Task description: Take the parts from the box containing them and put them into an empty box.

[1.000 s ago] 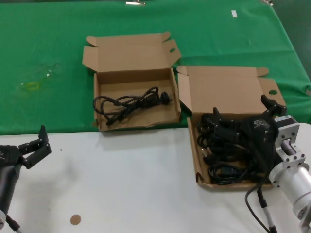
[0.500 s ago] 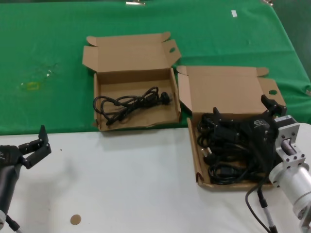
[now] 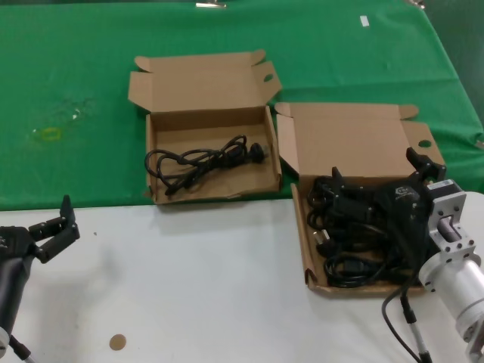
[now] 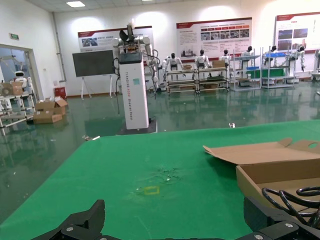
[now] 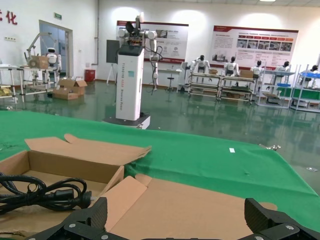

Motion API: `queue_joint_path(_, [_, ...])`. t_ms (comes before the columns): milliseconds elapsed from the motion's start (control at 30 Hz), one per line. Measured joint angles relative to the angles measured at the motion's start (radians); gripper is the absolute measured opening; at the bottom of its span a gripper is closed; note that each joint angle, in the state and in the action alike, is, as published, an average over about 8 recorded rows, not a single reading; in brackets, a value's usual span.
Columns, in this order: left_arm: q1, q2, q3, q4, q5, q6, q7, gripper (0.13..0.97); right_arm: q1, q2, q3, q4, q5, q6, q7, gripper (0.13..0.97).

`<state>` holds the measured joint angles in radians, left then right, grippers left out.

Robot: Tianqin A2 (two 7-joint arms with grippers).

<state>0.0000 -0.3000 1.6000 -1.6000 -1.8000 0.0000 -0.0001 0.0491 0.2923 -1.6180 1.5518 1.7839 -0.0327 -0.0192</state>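
Observation:
The box containing the parts (image 3: 308,261) stands at the right on the white table, with a round hole in its lid flap (image 3: 425,144). A heap of black cables (image 3: 352,227) fills it. My right gripper (image 3: 376,168) hovers over that heap, open, with nothing between its fingers; its wrist view looks across the raised lid (image 5: 190,205). The other box (image 3: 151,162), with an oval hole in its flap (image 3: 267,78), holds one coiled cable (image 3: 204,160), which is also seen from the wrists (image 5: 40,195) (image 4: 295,197). My left gripper (image 3: 66,221) waits open at the table's left edge.
A green cloth (image 3: 76,76) covers the far half of the table, with a yellowish mark (image 3: 49,134) at the left. A small brown disc (image 3: 116,342) lies on the white surface (image 3: 204,280) near the front. The two boxes stand close side by side.

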Motion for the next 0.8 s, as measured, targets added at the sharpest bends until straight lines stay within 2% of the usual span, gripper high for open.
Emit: queue_joint_path(800, [0.000,0.000,0.000,0.000,0.000,0.000,0.000,0.966,0.000,0.000,0.000,0.000,0.000,0.000,0.000,0.966])
